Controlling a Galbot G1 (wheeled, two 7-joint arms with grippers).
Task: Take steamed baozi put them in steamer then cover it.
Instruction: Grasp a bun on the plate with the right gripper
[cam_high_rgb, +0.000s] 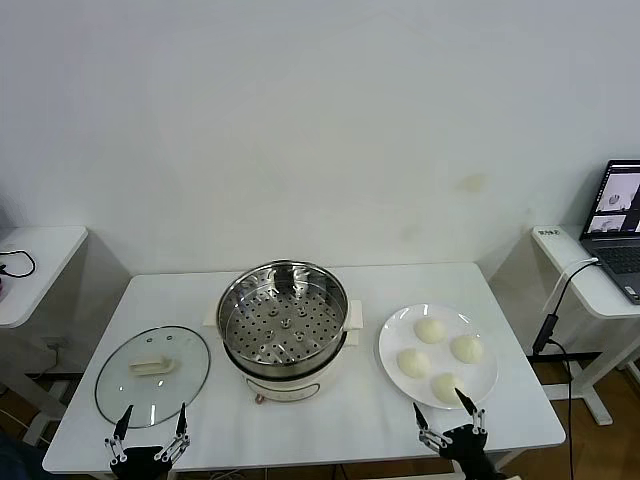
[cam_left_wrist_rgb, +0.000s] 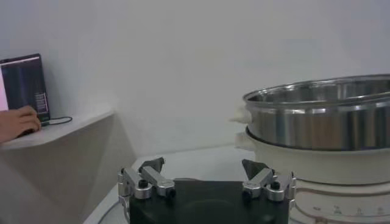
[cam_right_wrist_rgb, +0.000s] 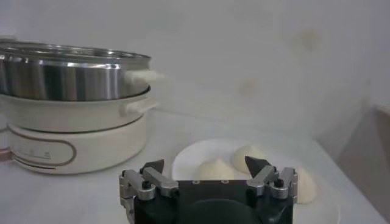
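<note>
Nothing of the job looked done yet. The steamer (cam_high_rgb: 284, 318) stood at the middle of the white table (cam_high_rgb: 350, 415), its shiny perforated basket empty and uncovered on the cream pot base.

All four steamed baozi (cam_high_rgb: 431, 330) sat on the white plate (cam_high_rgb: 392, 345), to the robot's right of the steamer and clear of it. They lay in a loose diamond, apart from one another, the nearest one close to the plate's front rim.

The cover (cam_high_rgb: 152, 374) lay flat on the table to the robot's left of the steamer, handle up, its rim just beside the pot base.

The right gripper (cam_high_rgb: 446, 418) waited at the table's near edge, right in front of the plate, fingers spread wide and holding nothing. One fingertip overlapped the nearest bun in the head view; whether it touched I could not tell. From its wrist camera the buns showed just past the fingers (cam_right_wrist_rgb: 259, 169), the steamer off to one side.

The left gripper (cam_high_rgb: 152, 424) waited at the near edge too, at the front rim of the cover, fingers likewise spread and empty. Its wrist camera looked past them to the steamer's wall (cam_left_wrist_rgb: 320, 115).

Left to do, by my reckoning: carry each of the four buns over into the basket, then lift the glass cover and set it on top. The right arm seemed placed for the buns, the left for the cover.

A laptop (cam_high_rgb: 620, 210) stood on a side desk to the right.
</note>
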